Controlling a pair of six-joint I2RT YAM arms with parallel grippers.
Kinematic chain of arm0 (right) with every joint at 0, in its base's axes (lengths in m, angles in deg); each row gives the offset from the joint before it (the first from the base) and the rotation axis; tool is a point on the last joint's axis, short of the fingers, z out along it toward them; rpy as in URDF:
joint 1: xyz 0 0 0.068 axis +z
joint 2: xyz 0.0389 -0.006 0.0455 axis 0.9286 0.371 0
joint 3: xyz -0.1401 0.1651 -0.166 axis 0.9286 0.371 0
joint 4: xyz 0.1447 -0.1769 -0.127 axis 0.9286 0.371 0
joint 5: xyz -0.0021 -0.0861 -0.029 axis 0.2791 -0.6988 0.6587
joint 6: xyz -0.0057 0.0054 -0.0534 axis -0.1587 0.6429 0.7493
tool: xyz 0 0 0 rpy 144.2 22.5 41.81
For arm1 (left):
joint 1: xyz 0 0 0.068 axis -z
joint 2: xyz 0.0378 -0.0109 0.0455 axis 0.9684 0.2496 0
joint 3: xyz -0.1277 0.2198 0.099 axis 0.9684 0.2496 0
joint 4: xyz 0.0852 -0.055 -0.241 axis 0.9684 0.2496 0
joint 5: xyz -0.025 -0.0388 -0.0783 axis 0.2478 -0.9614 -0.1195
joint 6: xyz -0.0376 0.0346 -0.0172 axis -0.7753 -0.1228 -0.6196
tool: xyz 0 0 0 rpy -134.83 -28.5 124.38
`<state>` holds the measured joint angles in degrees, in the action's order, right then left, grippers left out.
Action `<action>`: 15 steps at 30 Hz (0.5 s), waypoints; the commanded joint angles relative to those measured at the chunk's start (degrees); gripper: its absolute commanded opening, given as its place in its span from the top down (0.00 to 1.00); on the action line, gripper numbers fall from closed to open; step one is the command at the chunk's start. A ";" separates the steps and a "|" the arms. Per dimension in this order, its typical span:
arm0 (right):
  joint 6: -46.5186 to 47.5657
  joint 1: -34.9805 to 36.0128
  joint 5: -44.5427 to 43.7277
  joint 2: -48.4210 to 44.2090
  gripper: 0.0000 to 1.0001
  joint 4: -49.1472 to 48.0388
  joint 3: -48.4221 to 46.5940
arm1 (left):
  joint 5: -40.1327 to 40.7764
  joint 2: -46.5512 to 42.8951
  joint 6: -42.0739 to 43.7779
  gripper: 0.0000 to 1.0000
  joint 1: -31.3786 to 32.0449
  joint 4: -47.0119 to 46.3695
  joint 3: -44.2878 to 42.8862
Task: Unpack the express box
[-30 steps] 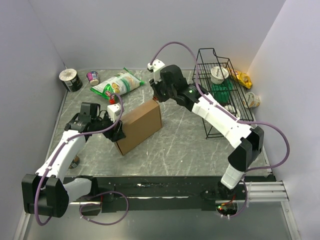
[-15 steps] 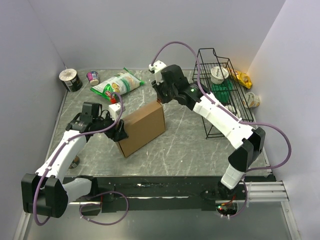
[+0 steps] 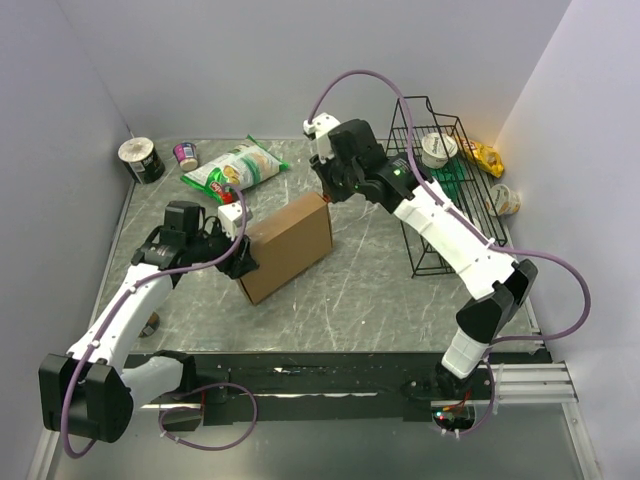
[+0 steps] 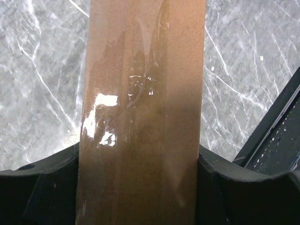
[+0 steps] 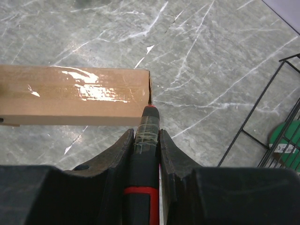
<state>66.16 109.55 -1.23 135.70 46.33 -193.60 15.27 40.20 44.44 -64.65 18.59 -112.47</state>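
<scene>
Grey marbled table [image 3: 380, 290], top view: the express box [image 3: 290, 243] lay left of centre. The left gripper [image 3: 240, 262] was clamped on its near-left end, fingertips hard to make out against the cardboard. The right gripper [image 3: 327, 192] sat at the far-right corner, jaw state unreadable from there.

Left wrist view: the taped box edge filled the gap between both fingers, its ends cut off.

Right wrist view: the fingers pinched a black-and-red tool [image 5: 146, 140], its taped tip touching the box corner. A wire rack [image 5: 262, 126] was cropped at right.
</scene>
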 commanded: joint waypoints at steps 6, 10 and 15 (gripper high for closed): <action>-3.68 -4.32 -2.06 -6.84 1.00 -14.64 -1.30 | 5.27 -0.52 -1.16 0.71 0.18 -5.68 0.54; -5.24 -6.51 -1.64 -5.87 1.00 -18.26 -8.96 | 5.62 -0.34 -0.81 0.70 0.18 -5.77 1.60; -5.43 -7.84 0.56 -7.54 1.00 -22.30 -8.20 | 5.53 0.36 -0.54 0.69 0.18 -7.00 2.13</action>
<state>60.44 104.02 2.27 134.07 37.39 -199.13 17.26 40.07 44.00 -64.19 7.51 -112.23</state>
